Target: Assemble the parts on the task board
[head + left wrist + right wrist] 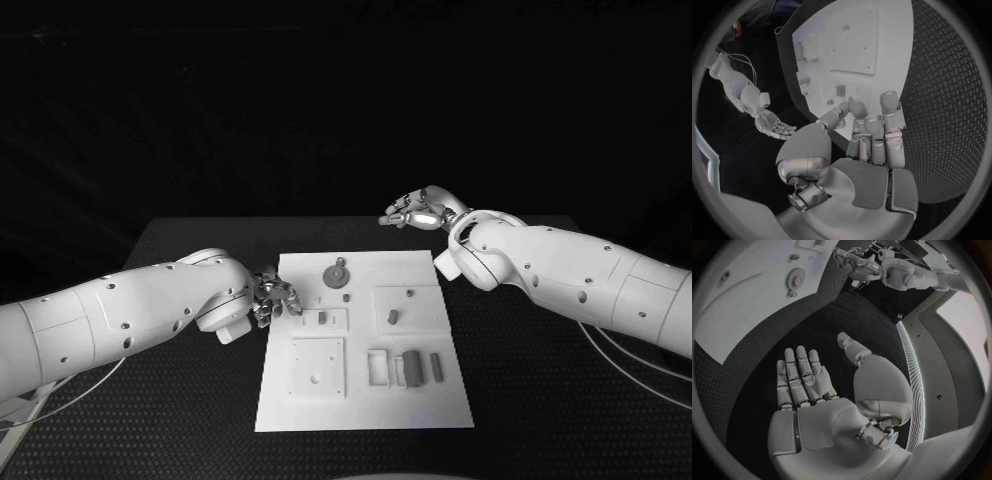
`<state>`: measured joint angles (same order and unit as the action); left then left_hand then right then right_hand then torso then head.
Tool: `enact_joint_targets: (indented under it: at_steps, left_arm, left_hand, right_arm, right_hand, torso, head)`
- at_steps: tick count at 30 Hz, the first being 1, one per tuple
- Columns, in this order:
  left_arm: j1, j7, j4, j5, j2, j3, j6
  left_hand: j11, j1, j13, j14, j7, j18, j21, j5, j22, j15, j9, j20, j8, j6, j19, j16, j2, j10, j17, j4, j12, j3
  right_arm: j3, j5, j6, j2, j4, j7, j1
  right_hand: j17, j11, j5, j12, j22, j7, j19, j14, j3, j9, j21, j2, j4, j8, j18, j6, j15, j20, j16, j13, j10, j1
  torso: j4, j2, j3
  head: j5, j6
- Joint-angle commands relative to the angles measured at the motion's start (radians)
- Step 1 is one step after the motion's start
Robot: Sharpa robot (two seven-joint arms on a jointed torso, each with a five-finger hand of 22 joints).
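The white task board point(361, 400) lies in the middle of the table. A round gear-like part point(336, 275) sits near its far edge, a small grey part point(392, 317) stands right of centre, and two dark upright parts point(413, 365) stand in slots near the front right. My left hand point(274, 298) hovers at the board's left edge, fingers partly curled in and holding a small part. My right hand point(418, 212) is raised beyond the board's far right corner, palm flat, fingers spread and empty point(804, 380).
The black textured table point(548, 400) surrounds the board on all sides. Recessed pockets point(317, 365) mark the board's front right. In the right wrist view the gear point(795, 277) and the board point(742, 315) lie ahead of the fingers.
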<state>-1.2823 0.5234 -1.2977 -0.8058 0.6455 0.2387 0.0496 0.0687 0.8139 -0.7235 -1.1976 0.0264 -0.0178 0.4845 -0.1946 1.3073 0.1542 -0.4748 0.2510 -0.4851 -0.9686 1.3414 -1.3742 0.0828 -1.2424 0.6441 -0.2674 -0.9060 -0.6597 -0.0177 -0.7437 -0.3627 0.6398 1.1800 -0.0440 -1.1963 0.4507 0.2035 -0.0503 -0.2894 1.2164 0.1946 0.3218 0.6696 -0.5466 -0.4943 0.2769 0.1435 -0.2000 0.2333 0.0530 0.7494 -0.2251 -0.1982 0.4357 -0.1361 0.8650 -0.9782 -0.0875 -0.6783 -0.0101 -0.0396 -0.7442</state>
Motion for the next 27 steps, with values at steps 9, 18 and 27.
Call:
enact_joint_targets:
  at_steps: [9,18,27]
  left_arm:
    - [0.009,0.008,-0.015,-0.012,0.000,-0.001,0.010]
    - [0.013,0.007,0.005,-0.055,-0.018,-0.001,0.009]
    - [0.025,0.013,0.026,-0.050,-0.037,-0.001,-0.011]
  left_hand:
    - [0.010,0.000,-0.001,-0.034,0.005,-0.006,0.009,0.006,0.021,0.027,-0.082,0.001,-0.068,-0.085,0.011,-0.009,0.010,-0.020,0.003,0.007,-0.009,-0.010]
    - [0.011,0.000,-0.002,-0.036,0.004,-0.004,0.011,0.005,0.021,0.028,-0.085,0.000,-0.068,-0.088,0.014,-0.011,0.008,-0.023,0.005,0.006,-0.011,-0.010]
    - [0.012,-0.001,-0.003,-0.036,0.004,-0.004,0.012,0.010,0.020,0.029,-0.086,-0.001,-0.067,-0.088,0.014,-0.012,0.008,-0.023,0.006,0.007,-0.011,-0.011]
  right_arm:
    - [0.000,-0.001,0.004,-0.002,-0.002,-0.005,0.000]
    - [0.000,-0.001,0.006,-0.004,-0.003,-0.005,0.000]
    - [0.000,-0.001,0.006,-0.004,-0.003,-0.006,0.000]
  right_hand:
    - [0.002,0.002,0.001,-0.007,0.002,0.032,-0.004,-0.006,0.004,0.001,-0.007,-0.012,0.003,0.004,-0.008,-0.006,-0.001,0.001,-0.006,0.002,-0.007,0.000]
    - [0.002,0.002,0.001,-0.007,0.003,0.032,-0.004,-0.006,0.004,0.002,-0.007,-0.013,0.003,0.004,-0.008,-0.007,-0.001,0.001,-0.006,0.003,-0.007,-0.001]
    - [0.002,0.002,0.001,-0.008,0.004,0.032,-0.004,-0.006,0.004,0.002,-0.008,-0.014,0.004,0.005,-0.008,-0.007,-0.001,0.001,-0.006,0.004,-0.007,0.000]
  torso:
    - [0.0025,-0.003,0.0003]
    - [0.0008,-0.003,0.0011]
    - [0.0008,-0.002,0.0004]
  head:
    - [0.000,-0.001]
    - [-0.003,-0.005]
    - [-0.006,-0.006]
